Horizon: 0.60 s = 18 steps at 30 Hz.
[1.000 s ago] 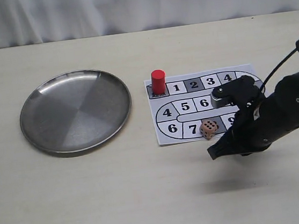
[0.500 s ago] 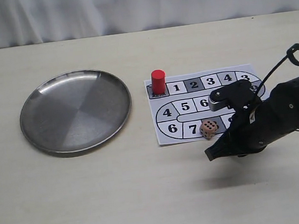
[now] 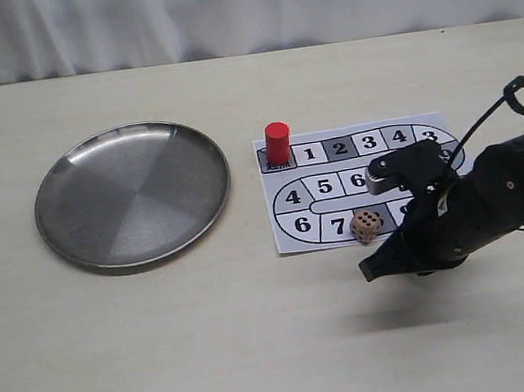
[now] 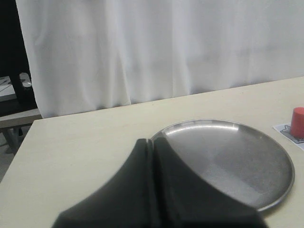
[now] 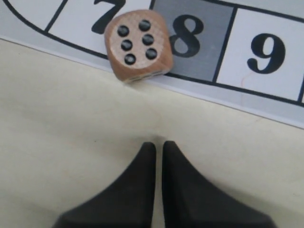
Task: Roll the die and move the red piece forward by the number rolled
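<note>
The tan die [image 3: 367,226] rests on the numbered board [image 3: 292,237], across the line between squares 7 and 8, six pips up; the right wrist view shows the die [image 5: 138,45] close. The red piece [image 3: 278,143] stands upright on the board's start square, and its edge shows in the left wrist view [image 4: 298,122]. My right gripper [image 3: 370,269] hovers over bare table just off the board's near edge, a short way from the die. That right gripper [image 5: 158,145] is shut with nothing in it. My left gripper [image 4: 153,141] is shut and empty beside the plate, outside the exterior view.
A round steel plate [image 3: 132,194] lies left of the board, its rim [image 4: 228,124] just beyond the left fingers. The board's white margin [image 5: 266,107] lies ahead of the right gripper. A white curtain backs the table.
The right arm has sunk a little and shifted slightly left toward the table near the die. Die and red piece have not moved.
</note>
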Each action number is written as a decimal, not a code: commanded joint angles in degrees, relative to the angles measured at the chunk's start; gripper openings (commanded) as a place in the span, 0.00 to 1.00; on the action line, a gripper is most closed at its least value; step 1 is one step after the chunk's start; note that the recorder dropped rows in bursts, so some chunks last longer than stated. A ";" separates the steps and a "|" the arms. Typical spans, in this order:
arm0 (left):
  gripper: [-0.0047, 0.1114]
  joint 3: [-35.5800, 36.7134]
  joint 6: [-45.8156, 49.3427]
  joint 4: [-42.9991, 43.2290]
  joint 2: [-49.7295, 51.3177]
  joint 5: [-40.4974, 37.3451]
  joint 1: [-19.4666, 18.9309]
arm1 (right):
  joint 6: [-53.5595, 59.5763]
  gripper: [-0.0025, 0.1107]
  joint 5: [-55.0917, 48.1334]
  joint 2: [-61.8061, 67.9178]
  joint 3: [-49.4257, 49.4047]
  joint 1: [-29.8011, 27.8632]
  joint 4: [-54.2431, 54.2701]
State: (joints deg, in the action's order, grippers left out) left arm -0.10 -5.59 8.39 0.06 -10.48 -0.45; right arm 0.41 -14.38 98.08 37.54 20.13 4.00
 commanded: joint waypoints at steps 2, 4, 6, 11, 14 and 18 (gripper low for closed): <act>0.04 0.10 -0.05 -0.13 -0.06 0.55 0.48 | 0.29 0.06 -5.90 -3.56 2.41 0.00 2.28; 0.04 0.10 -0.05 -0.13 -0.06 0.55 0.48 | 0.29 0.06 -8.72 -5.17 4.64 0.00 3.51; 0.04 0.10 -0.05 -0.13 -0.06 0.55 0.48 | 0.40 0.06 -10.40 -6.71 7.15 0.00 4.18; 0.04 0.10 -0.05 -0.13 -0.06 0.55 0.48 | 1.48 0.07 -10.57 -8.77 14.51 0.00 6.01; 0.04 0.10 -0.05 -0.13 -0.06 0.55 0.48 | 3.01 0.15 -10.99 -7.36 19.16 1.04 5.87; 0.04 0.10 -0.05 -0.13 -0.06 0.55 0.48 | 3.28 0.38 -11.01 -2.28 25.19 4.39 4.24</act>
State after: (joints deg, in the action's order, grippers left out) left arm -0.10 -5.59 8.39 0.06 -10.48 -0.45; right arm 2.57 -24.84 92.73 59.28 22.69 9.63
